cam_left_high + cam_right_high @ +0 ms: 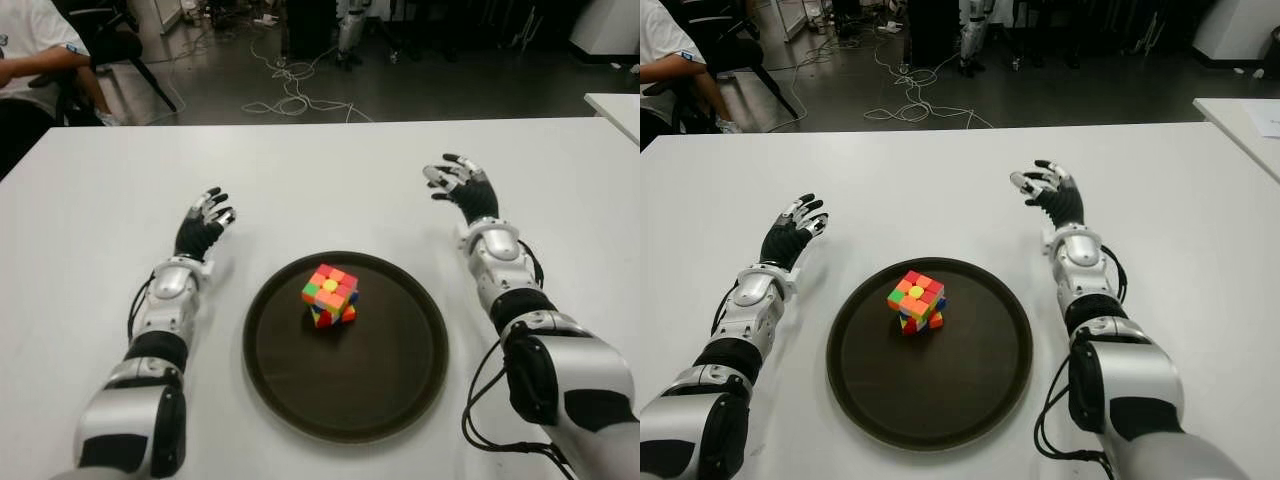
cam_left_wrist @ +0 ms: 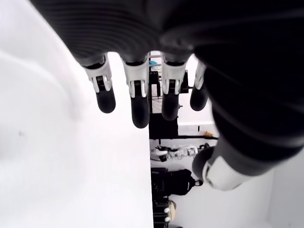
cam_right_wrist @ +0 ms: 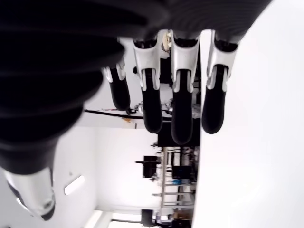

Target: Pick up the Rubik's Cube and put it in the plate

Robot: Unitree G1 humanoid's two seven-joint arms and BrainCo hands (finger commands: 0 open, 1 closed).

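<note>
- Cube (image 1: 330,295) sits inside the plate (image 1: 400,385), a little left of and beyond its middle, resting on the dark surface with one corner turned toward the robot; orange, red, green, yellow and blue stickers show.
- Plate is round, dark brown and shallow-rimmed, lying on the white table (image 1: 320,180) between the two forearms, at the near middle of the table.
- Left hand (image 1: 203,226) shows left of the plate and slightly beyond its far rim, well apart from the cube; its fingers (image 2: 137,102) are loosely extended, apart from one another, and hold nothing.
- Right hand (image 1: 462,189) shows right of the plate and farther out than the left one, palm turned inward; its fingers (image 3: 181,118) are spread, gently bent, and hold nothing.
- Both wrist views show only fingertips against the white tabletop and the room behind, with no cube between them.
- Beyond the far table edge, cables (image 1: 290,85) trail across a dark floor.
- At far left a person (image 1: 35,45) in a white shirt sits on a chair.
- Corner of a second white table (image 1: 615,105) shows at far right.
</note>
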